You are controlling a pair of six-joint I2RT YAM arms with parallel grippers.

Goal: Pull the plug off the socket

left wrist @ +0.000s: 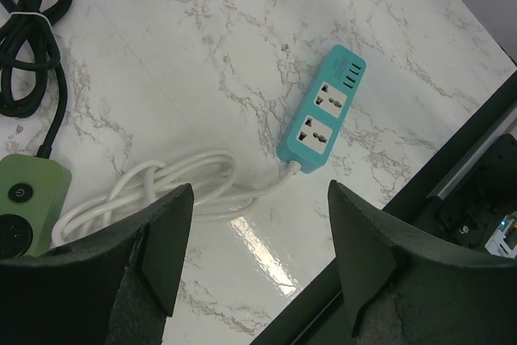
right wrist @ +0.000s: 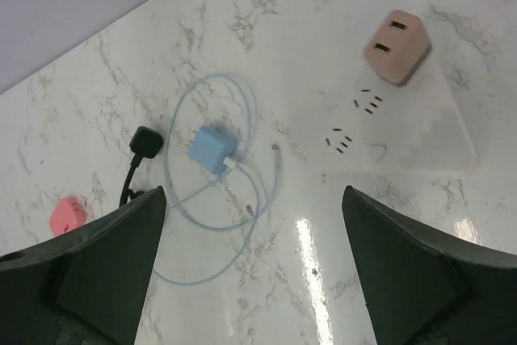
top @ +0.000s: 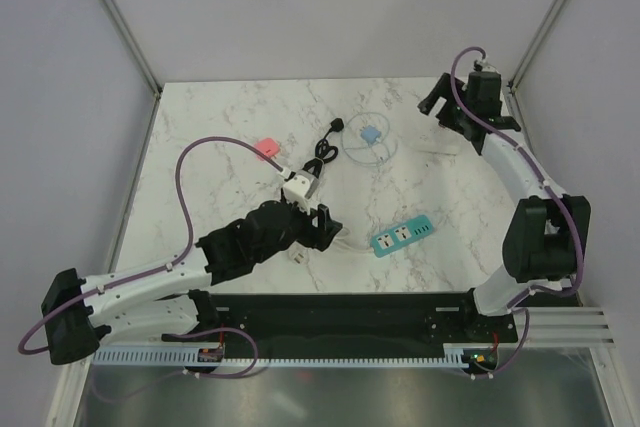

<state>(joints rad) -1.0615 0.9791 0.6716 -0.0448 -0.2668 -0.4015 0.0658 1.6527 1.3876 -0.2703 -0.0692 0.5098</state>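
Observation:
A pink plug (right wrist: 396, 46) sits in a white socket strip (right wrist: 404, 131) that lies flat on the marble table, at the upper right of the right wrist view. My right gripper (right wrist: 252, 199) is open and empty, hovering above the table to the lower left of that strip; in the top view it (top: 442, 107) is at the far right. My left gripper (left wrist: 258, 199) is open and empty, well above the near middle of the table (top: 322, 227), with a teal socket strip (left wrist: 321, 115) ahead of it, which holds no plug.
A blue charger (right wrist: 212, 149) with a looped light-blue cable, a black plug (right wrist: 146, 141) with a bundled black cord (left wrist: 28, 46), a small pink block (top: 268, 148), a white cube adapter (top: 298, 187), a green socket strip (left wrist: 28, 208) and a coiled white cable (left wrist: 161, 187) lie mid-table.

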